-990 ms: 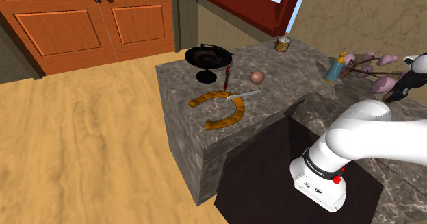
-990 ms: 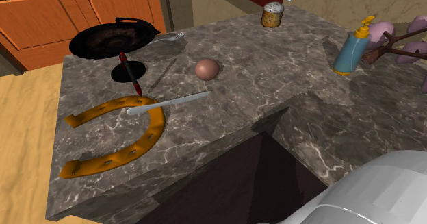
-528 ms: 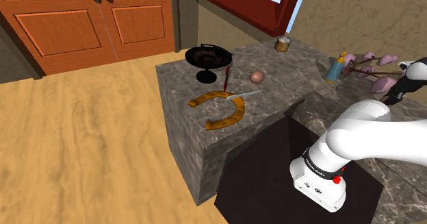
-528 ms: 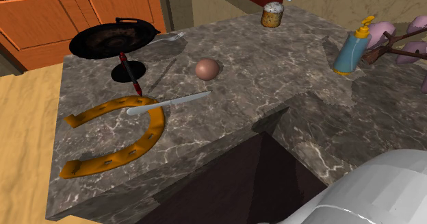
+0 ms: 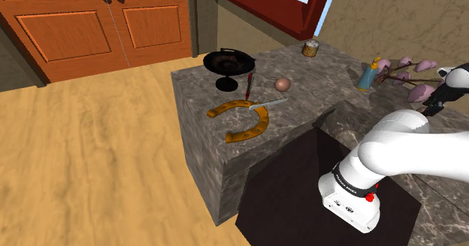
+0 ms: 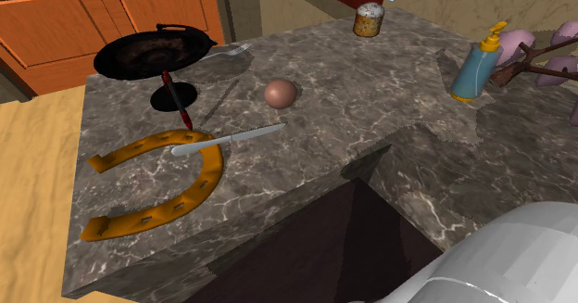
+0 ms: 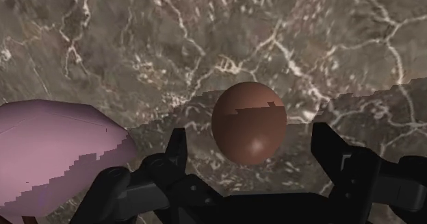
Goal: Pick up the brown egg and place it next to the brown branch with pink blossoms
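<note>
The gripper (image 7: pixel 252 135) stands wide open just beside a pink blossom (image 7: pixel 58 154). In the wrist view, a brown egg (image 7: pixel 248 120) shows between the fingers, touching neither.

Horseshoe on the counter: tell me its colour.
Orange-brown horseshoe with dark nail holes; clearest in the second exterior view.

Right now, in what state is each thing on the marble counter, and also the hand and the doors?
Brown egg: lying on the grey marble counter, not held.
Black hand: open, empty.
Brown branch with pink blossoms: lying flat.
Blue pump bottle: upright.
Silver knife: flat, across the orange horseshoe.
Orange wooden cabinet doors: shut.
</note>
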